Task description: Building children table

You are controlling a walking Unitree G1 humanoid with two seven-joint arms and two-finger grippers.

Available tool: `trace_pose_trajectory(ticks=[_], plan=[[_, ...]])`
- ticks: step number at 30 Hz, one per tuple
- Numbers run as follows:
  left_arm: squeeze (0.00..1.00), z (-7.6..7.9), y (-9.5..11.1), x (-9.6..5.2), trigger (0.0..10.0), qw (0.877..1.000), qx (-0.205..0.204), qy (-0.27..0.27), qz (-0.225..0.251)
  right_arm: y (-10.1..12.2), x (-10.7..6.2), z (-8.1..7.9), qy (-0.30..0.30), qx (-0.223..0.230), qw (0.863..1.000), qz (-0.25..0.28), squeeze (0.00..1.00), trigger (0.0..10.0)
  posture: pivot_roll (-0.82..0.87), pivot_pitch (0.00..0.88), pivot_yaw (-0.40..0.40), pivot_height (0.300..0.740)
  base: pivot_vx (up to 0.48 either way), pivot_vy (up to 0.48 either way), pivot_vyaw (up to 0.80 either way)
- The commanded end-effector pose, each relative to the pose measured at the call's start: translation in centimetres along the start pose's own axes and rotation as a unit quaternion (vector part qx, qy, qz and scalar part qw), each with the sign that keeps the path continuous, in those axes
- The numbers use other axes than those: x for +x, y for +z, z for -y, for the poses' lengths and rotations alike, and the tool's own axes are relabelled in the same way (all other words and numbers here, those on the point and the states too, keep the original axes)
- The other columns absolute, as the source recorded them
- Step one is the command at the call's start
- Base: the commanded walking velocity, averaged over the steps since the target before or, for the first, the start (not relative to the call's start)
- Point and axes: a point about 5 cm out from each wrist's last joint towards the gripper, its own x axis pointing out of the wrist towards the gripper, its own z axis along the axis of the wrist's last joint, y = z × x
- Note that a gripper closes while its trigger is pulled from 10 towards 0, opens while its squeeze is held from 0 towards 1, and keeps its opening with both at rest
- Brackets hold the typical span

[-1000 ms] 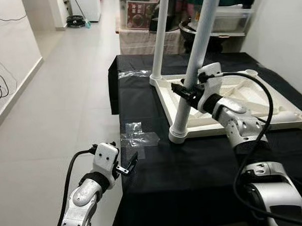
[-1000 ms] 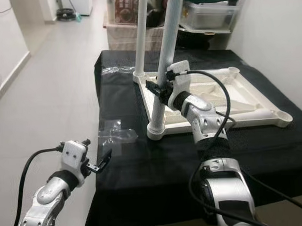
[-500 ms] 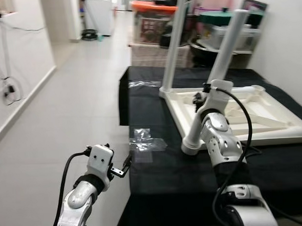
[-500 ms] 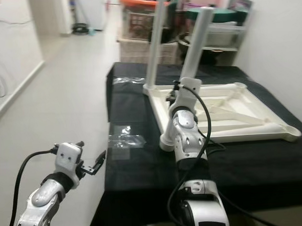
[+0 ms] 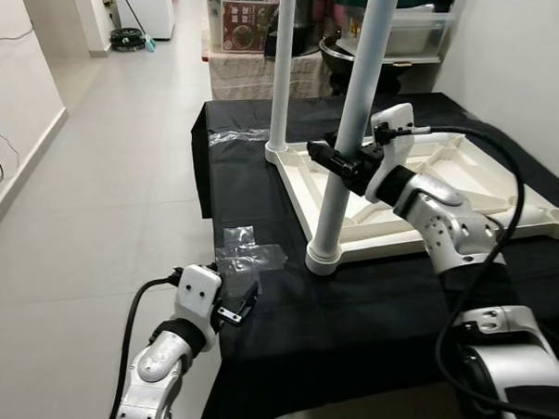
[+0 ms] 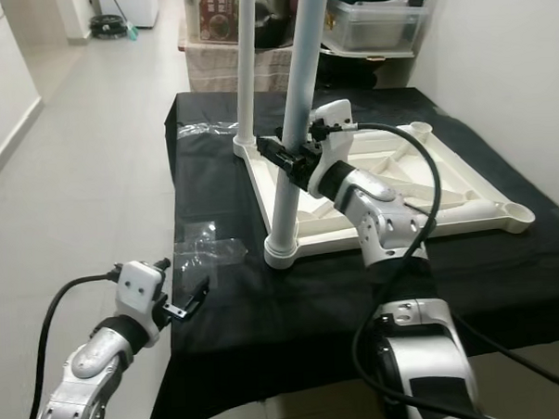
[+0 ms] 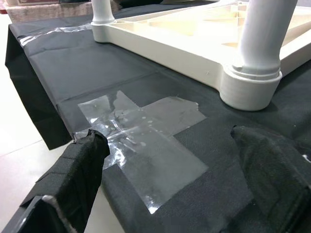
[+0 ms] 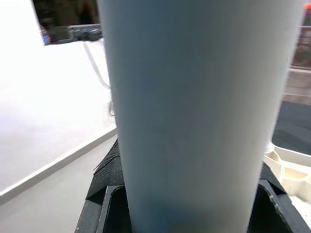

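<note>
Eye views: one upturned white tabletop (image 5: 502, 204) on black cloth (image 5: 358, 317), two upright legs. Right gripper (image 5: 344, 165) clamped around near leg (image 5: 346, 142); far leg (image 5: 280, 70) beyond it. Left gripper (image 5: 239, 306) low at cloth edge.
Left wrist view: fingers (image 7: 73, 170) apart, empty; clear tape (image 7: 146, 131) ahead.
Right wrist view: near leg between fingers (image 8: 109, 167).

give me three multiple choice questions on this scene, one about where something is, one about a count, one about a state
1. Where does the clear tape lie?
A. on the black cloth near its left edge
B. inside the tabletop frame
C. on the floor

2. How many white legs stand upright in the overturned tabletop?
A. none
B. two
C. four

3. What is the right gripper doing?
A. hanging idle
B. lifting the tape
C. clamped on the near leg

Key:
1 A, the tape is stuck to the black cloth, just ahead of the open left gripper.
2 B, the near leg and a far leg stand at two corners.
3 C, its fingers close around the leg.
</note>
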Motion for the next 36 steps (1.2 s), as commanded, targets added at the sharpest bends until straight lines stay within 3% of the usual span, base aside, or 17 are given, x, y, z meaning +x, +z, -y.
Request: trace_pose_trajectory(ticks=[1, 6, 7, 8, 10, 11, 12, 13, 14, 18, 19, 22, 23, 29, 30, 32, 36], plan=[[0.0, 0.0, 0.0, 0.1, 10.0, 1.0, -0.002, -0.006, -0.001, -2.0, 0.3, -1.0, 0.041, 0.01, 0.998, -0.041, 0.0, 0.0, 0.08, 0.0, -0.104, 0.74, 0.0, 0.0, 0.0], [0.0, 0.0, 0.0, -0.1, 10.0, 1.0, 0.0, -0.006, -0.002, -3.3, 0.3, -1.1, 0.05, 0.017, 0.996, -0.077, 0.0, 0.0, 0.09, 0.0, -0.105, 0.74, 0.0, 0.0, 0.0], [0.0, 0.0, 0.0, -0.2, 10.0, 1.0, 0.0, -0.006, -0.002, -4.7, 0.7, 0.5, -0.085, 0.021, 0.989, -0.117, 0.0, 0.0, 0.09, 0.0, -0.102, 0.74, 0.0, 0.0, 0.0], [0.0, 0.0, -0.1, -0.2, 10.0, 1.0, -0.001, -0.007, -0.003, -5.8, 0.1, 2.5, -0.268, 0.055, 0.954, -0.123, 0.0, 0.0, 0.08, 0.0, -0.098, 0.74, 0.0, 0.0, 0.0], [0.0, 0.0, -0.1, -0.2, 10.0, 1.0, -0.001, -0.007, -0.003, -5.8, 0.1, 2.5, -0.268, 0.055, 0.954, -0.123, 0.0, 0.0, 0.08, 0.0, -0.098, 0.74, 0.0, 0.0, 0.0], [0.0, 0.1, -0.1, -0.2, 10.0, 1.0, -0.001, -0.009, -0.003, -7.4, -1.0, 2.9, -0.403, 0.073, 0.901, -0.144, 0.0, 0.0, 0.08, 0.0, -0.096, 0.74, 0.0, 0.0, 0.0], [0.0, 0.1, -0.1, -0.2, 10.0, 1.0, -0.001, -0.009, -0.003, -7.4, -1.0, 2.9, -0.403, 0.073, 0.901, -0.144, 0.0, 0.0, 0.08, 0.0, -0.096, 0.74, 0.0, 0.0, 0.0], [0.0, 0.3, 0.0, -0.1, 10.0, 1.0, 0.0, -0.011, -0.003, -9.0, -1.4, 1.9, -0.457, 0.09, 0.869, -0.167, 0.0, 2.2, 0.09, 0.0, -0.093, 0.74, 0.0, 0.0, 0.0], [0.0, 0.2, 0.0, 0.0, 10.0, 1.0, 0.001, -0.013, -0.002, -10.5, -0.5, -2.0, -0.414, 0.106, 0.886, -0.179, 0.0, 10.0, 0.08, 0.0, -0.09, 0.74, 0.0, 0.0, 0.0], [0.0, 0.1, 0.0, 0.0, 10.0, 1.0, 0.002, -0.013, -0.002, -10.3, 0.2, -3.9, -0.359, 0.116, 0.913, -0.157, 0.0, 10.0, 0.08, 0.0, -0.088, 0.74, 0.0, 0.0, 0.0], [0.0, 0.0, 0.0, 0.0, 10.0, 1.0, 0.003, -0.014, -0.002, -9.5, 0.4, -4.0, -0.325, 0.117, 0.929, -0.13, 1.0, 10.0, 0.08, 0.0, -0.088, 0.74, 0.0, 0.0, 0.0], [0.0, 0.0, 0.0, 0.0, 10.0, 1.0, 0.003, -0.014, -0.003, -7.8, 1.0, -3.4, -0.264, 0.125, 0.952, -0.091, 1.0, 10.0, 0.07, 0.0, -0.088, 0.74, 0.0, 0.0, 0.0], [0.0, 0.1, -0.1, 0.1, 10.0, 1.0, 0.002, -0.015, -0.003, -6.3, 1.6, -2.6, -0.205, 0.129, 0.967, -0.071, 0.0, 10.0, 0.07, 0.0, -0.089, 0.74, 0.0, 0.0, 0.0], [0.0, 0.4, -0.1, 0.1, 10.0, 1.0, -0.001, -0.017, -0.002, -2.3, 1.7, -2.2, -0.025, 0.106, 0.994, -0.012, 0.0, 10.0, 0.06, 0.0, -0.086, 0.74, 0.0, 0.0, 0.0], [0.0, 0.4, -0.1, 0.2, 10.0, 1.0, -0.001, -0.018, -0.001, -1.8, 1.2, -2.1, 0.014, 0.077, 0.997, -0.013, 0.0, 1.8, 0.07, 0.0, -0.089, 0.74, 0.0, 0.0, 0.0], [0.0, 0.5, -0.1, 0.2, 10.0, 1.0, -0.001, -0.018, -0.001, -1.6, 0.7, -2.0, 0.039, 0.059, 0.997, -0.018, 0.0, 0.0, 0.07, 0.0, -0.097, 0.74, 0.0, 0.0, 0.0], [0.0, 0.1, 0.0, 0.1, 10.0, 1.0, 0.001, -0.012, 0.0, -2.2, -0.3, -2.7, 0.105, 0.036, 0.993, -0.033, 0.0, 0.0, 0.08, 0.0, -0.102, 0.74, 0.0, 0.0, 0.0]])
